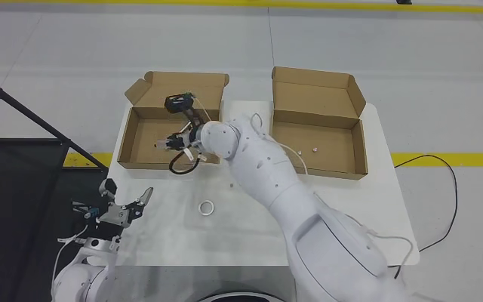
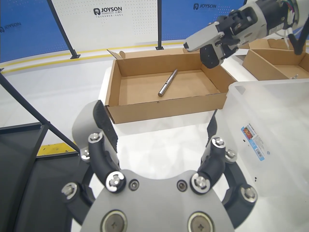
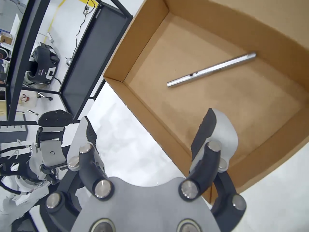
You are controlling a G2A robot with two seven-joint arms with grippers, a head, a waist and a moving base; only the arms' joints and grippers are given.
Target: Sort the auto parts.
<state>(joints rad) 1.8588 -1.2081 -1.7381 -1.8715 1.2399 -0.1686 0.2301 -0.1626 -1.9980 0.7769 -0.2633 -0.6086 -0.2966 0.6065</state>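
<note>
— Over the near wall of the left box (image 1: pixel 147 143), at the far left corner of the tabletop (image 1: pixel 181 234), what is seen?

— The right pincer (image 3: pixel 148 124) is held there. It is spread wide and nothing is held in it. A shiny metal rod (image 3: pixel 211 69) is lying flat on the floor of that box, with one end against the far wall.

— And the left pincer (image 2: pixel 157 114)?

— It is kept by the near left edge of the tabletop. It is wide open too, with nothing in it.

— What is left to be sorted?

— A small white ring (image 1: pixel 205 207) is lying flat near the middle of the tabletop. It is likely to be picked next.

— How can that be done well?

— The right pincer should be lifted straight up first, so the cardboard wall is not bumped. The ring is thin and low, so a pincer should be brought down from right above. The rim should be pinched gently, or the ring may be flicked away. It is probably meant for the right box (image 1: pixel 332 155) at the far right corner, where tiny parts (image 1: pixel 313 149) are lying.
</note>
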